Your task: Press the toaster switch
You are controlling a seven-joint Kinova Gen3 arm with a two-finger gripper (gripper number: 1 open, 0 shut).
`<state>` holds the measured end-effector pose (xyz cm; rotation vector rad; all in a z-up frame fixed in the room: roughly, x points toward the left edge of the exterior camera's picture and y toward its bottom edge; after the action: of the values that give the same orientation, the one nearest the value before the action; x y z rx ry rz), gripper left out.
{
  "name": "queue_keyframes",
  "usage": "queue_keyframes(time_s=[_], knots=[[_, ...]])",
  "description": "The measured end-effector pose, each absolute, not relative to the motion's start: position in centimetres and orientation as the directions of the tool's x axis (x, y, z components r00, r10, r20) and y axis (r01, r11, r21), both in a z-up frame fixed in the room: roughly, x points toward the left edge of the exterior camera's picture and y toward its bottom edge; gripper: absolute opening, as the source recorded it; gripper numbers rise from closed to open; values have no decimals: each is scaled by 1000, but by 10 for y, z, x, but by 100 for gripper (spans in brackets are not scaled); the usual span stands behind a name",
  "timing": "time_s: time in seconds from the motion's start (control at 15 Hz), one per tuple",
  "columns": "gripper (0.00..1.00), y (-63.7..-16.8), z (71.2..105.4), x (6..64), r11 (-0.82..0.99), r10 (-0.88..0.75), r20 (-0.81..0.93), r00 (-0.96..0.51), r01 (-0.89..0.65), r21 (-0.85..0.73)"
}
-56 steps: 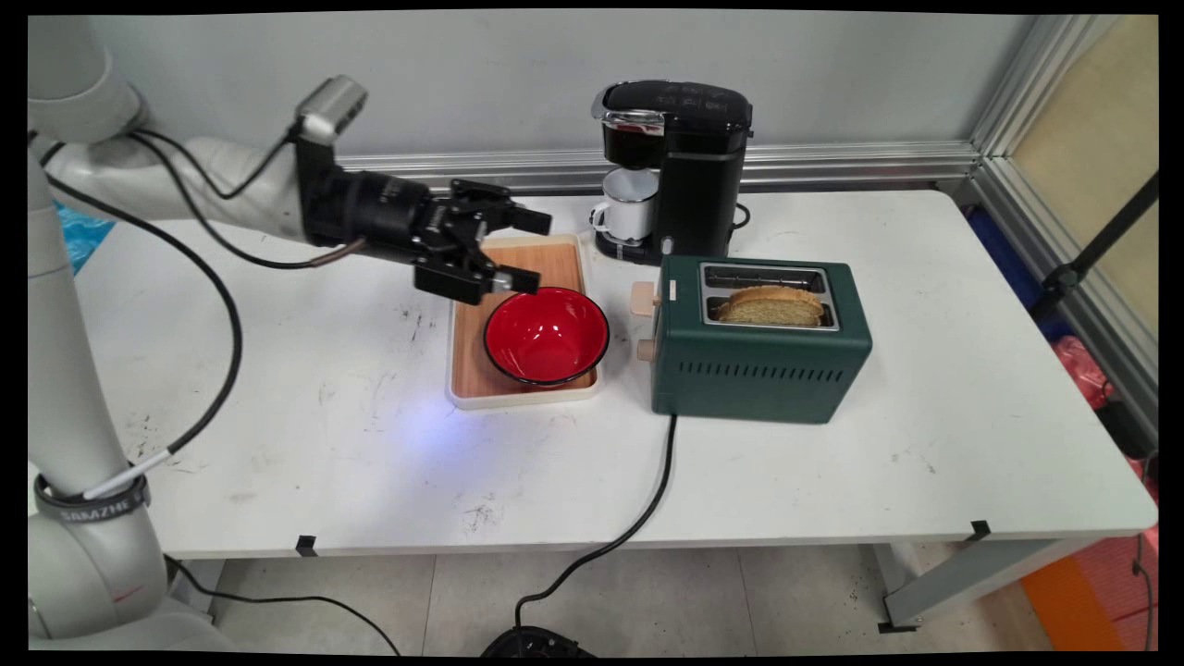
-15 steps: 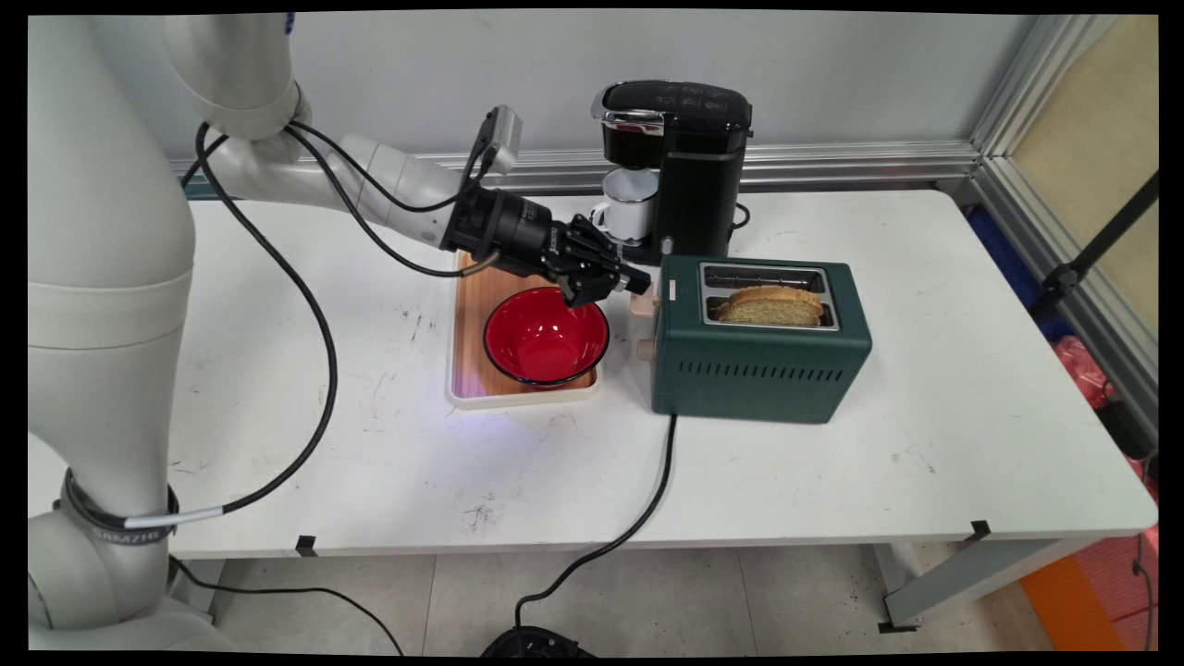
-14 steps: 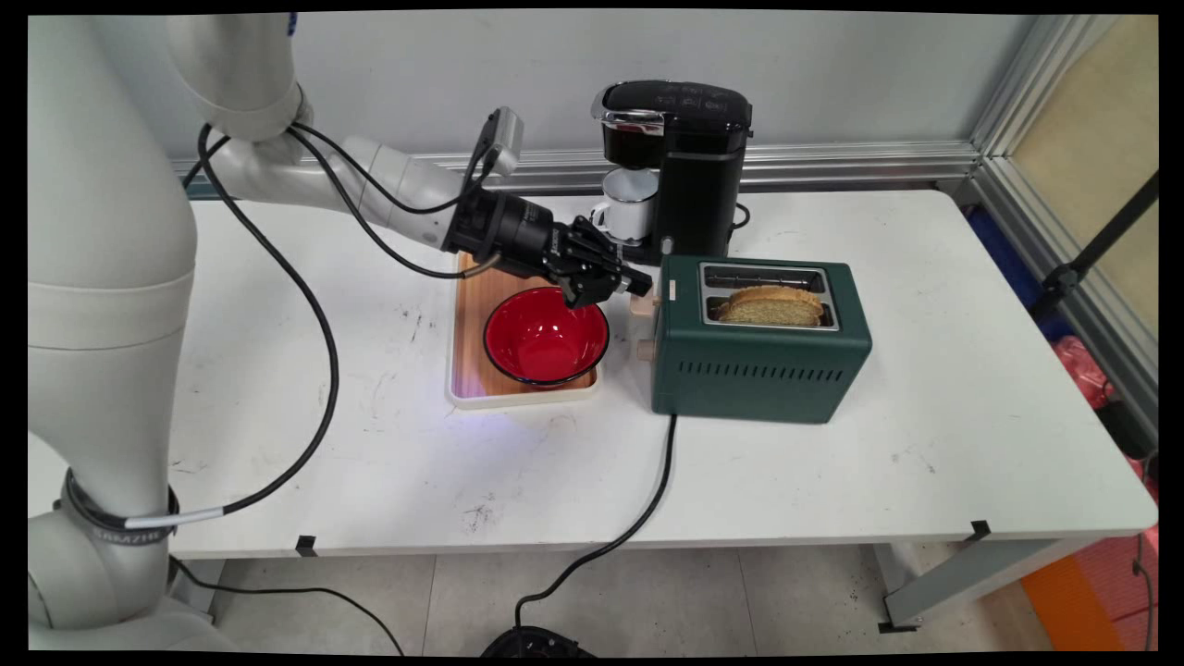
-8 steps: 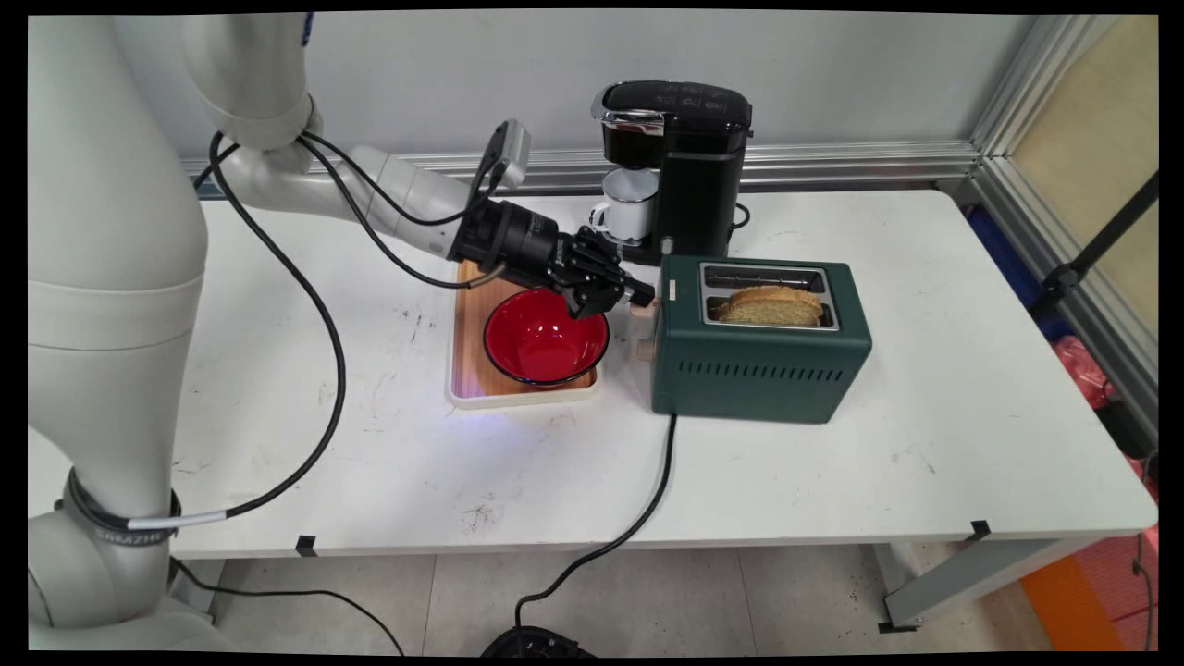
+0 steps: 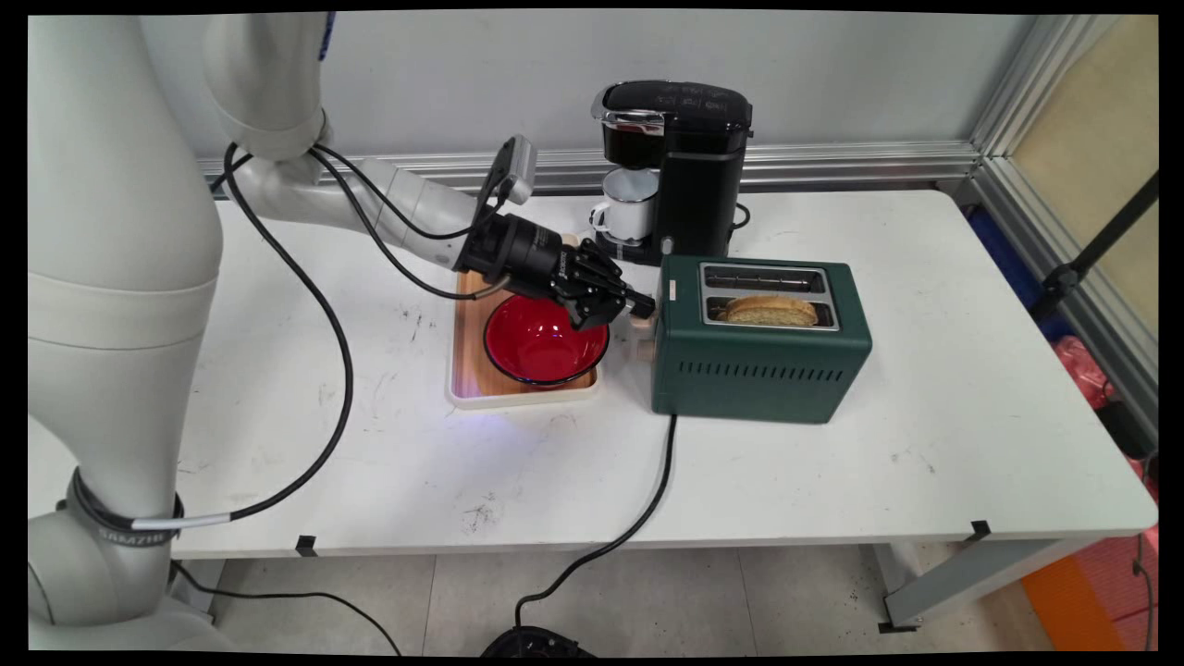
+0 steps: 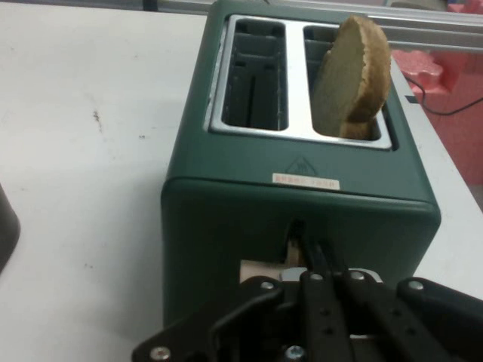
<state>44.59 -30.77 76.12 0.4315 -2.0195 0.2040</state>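
A dark green two-slot toaster (image 5: pixel 758 370) stands right of centre on the table, with one slice of bread (image 5: pixel 770 310) sitting low in its near slot. My gripper (image 5: pixel 643 303) is shut, its tips resting on top of the cream lever (image 5: pixel 644 322) at the toaster's left end. In the hand view the closed fingers (image 6: pixel 313 253) lie against the lever slot of the toaster (image 6: pixel 294 204), with the cream lever (image 6: pixel 260 271) just beside them. The bread (image 6: pixel 353 75) stands tilted in the right-hand slot; the other slot is empty.
Under my wrist a red bowl (image 5: pixel 541 342) sits on a wooden tray (image 5: pixel 467 370). A black coffee machine (image 5: pixel 689 157) with a white mug (image 5: pixel 629 208) stands behind the toaster. The toaster's black cord (image 5: pixel 647 499) runs off the table's front edge.
My gripper swung right from over the tray to the toaster's lever, shut, and pushed down. The lever has dropped and the bread has sunk lower into its slot.
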Motion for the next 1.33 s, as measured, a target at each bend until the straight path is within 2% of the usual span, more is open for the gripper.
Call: queue_keyframes(time_s=[1.33], knots=[[0,-293,739,456,920,-244,859,-450,-387,58]])
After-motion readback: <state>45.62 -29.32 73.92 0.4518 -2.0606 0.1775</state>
